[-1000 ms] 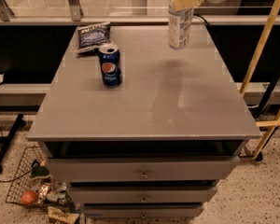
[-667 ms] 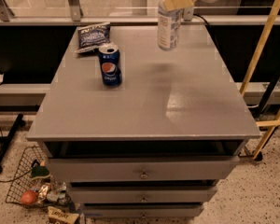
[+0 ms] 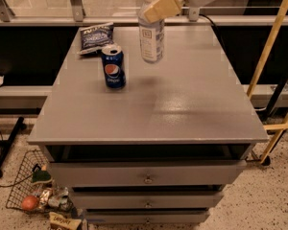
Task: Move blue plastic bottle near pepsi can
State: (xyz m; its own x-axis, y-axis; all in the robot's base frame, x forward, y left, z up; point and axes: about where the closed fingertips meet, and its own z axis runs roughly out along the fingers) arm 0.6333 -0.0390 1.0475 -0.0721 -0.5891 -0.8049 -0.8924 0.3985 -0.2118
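above the grey table (image 3: 192, 104), the pincer (image 3: 159, 8) is clamped on the blue plastic bottle (image 3: 151, 41) just under its cap.

Grey table (image 3: 182, 104) bearing pepsi can (image 3: 114, 67), snack bag (image 3: 96, 37), hand (image 3: 158, 8) holding blue plastic bottle (image 3: 151, 40) above it

I can read one word only: "pepsi", in white under the round logo on the pepsi can (image 3: 114, 67), left of the middle of the table (image 3: 182, 104). The lettering on the snack bag (image 3: 96, 36) and the label print on the blue plastic bottle (image 3: 151, 37) are illegible to me. My tool (image 3: 162, 7) clamps that bottle's neck over the middle of the table.
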